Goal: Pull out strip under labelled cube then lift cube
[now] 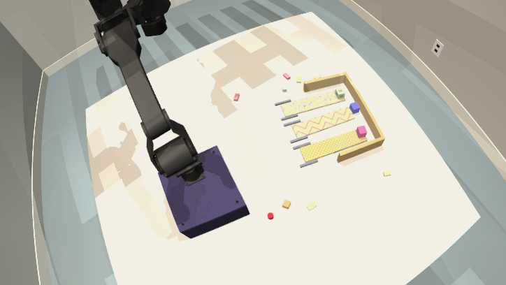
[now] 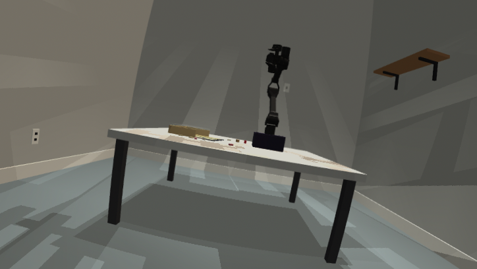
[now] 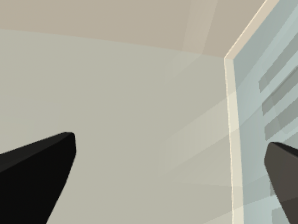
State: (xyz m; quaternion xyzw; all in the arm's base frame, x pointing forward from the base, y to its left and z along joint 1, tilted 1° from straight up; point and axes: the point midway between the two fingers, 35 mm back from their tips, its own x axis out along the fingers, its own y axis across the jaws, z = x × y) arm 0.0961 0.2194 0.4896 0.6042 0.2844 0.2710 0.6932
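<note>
The labelled cube, pale green with a mark on its faces [image 1: 340, 93], rests on the far end of the speckled strip [image 1: 307, 103] in the top view. A blue cube [image 1: 354, 107] is at the far end of the zigzag strip [image 1: 322, 121]. A pink cube [image 1: 361, 131] is on the far end of the yellow checked strip [image 1: 333, 146]. My gripper [image 3: 171, 148] is open and empty in the wrist view, with only wall and floor beyond it. The arm is raised high above its base, far from the strips.
A tan three-sided wall [image 1: 364, 106] stands round the strips' far ends. Grey rails [image 1: 291, 123] flank their near ends. A red disc [image 1: 270, 216], an orange block [image 1: 286, 204] and several small blocks lie about. The arm stands on a purple base [image 1: 208, 198].
</note>
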